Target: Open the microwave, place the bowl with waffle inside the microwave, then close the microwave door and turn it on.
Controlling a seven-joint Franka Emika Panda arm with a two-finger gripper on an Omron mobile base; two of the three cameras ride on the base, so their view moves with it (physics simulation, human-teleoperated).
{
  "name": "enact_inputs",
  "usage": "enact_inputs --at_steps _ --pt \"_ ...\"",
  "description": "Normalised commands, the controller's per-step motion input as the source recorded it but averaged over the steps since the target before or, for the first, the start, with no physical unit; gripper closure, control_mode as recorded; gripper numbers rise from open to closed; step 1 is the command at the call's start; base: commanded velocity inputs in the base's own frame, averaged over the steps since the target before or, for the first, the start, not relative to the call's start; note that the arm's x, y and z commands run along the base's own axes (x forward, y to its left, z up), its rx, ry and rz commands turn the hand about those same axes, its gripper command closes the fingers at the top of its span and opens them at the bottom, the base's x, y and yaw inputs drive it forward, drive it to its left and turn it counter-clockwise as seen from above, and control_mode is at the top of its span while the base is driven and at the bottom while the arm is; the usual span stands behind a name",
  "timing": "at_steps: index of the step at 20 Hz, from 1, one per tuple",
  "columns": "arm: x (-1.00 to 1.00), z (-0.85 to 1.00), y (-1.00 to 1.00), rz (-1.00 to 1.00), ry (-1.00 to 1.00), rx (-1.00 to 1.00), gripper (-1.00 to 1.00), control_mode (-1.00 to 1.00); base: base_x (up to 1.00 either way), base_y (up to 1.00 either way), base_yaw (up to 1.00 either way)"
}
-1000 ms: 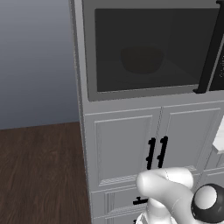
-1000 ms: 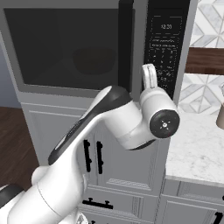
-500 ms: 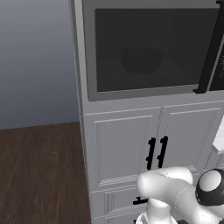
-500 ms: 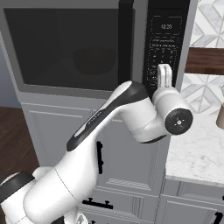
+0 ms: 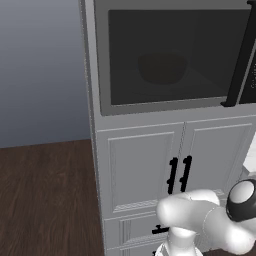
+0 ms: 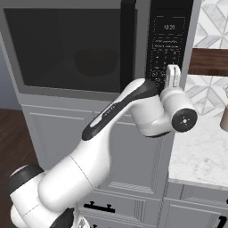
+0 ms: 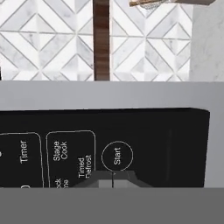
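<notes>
The microwave (image 6: 98,49) sits built in above grey cabinet doors (image 5: 175,170), and its door (image 5: 170,55) is shut, the black bar handle (image 6: 128,44) upright at the right of the glass. The bowl (image 5: 161,68) shows as a dim round shape inside, behind the window. The gripper (image 6: 173,75) is raised against the control strip (image 6: 168,40); in the hand view its fingers meet just below the round Start button (image 7: 117,155), closed with nothing between them. A marble tabletop (image 6: 200,156) lies to the right.
</notes>
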Motion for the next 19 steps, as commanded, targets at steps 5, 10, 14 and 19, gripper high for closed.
enact_inputs --at_steps 5,10,14,19 --pt "0.50 -0.17 -0.20 -0.01 -0.01 0.09 1.00 -1.00 0.00 0.00 0.00" --pt "0.40 -0.35 -0.07 -0.01 -0.02 0.07 1.00 -1.00 0.00 0.00 0.00" --pt "-0.24 -0.11 -0.05 -0.02 -0.03 0.07 1.00 -1.00 0.00 0.00 0.00" --pt "-0.97 0.00 0.07 0.00 0.00 0.01 1.00 -1.00 0.00 0.00 0.00"
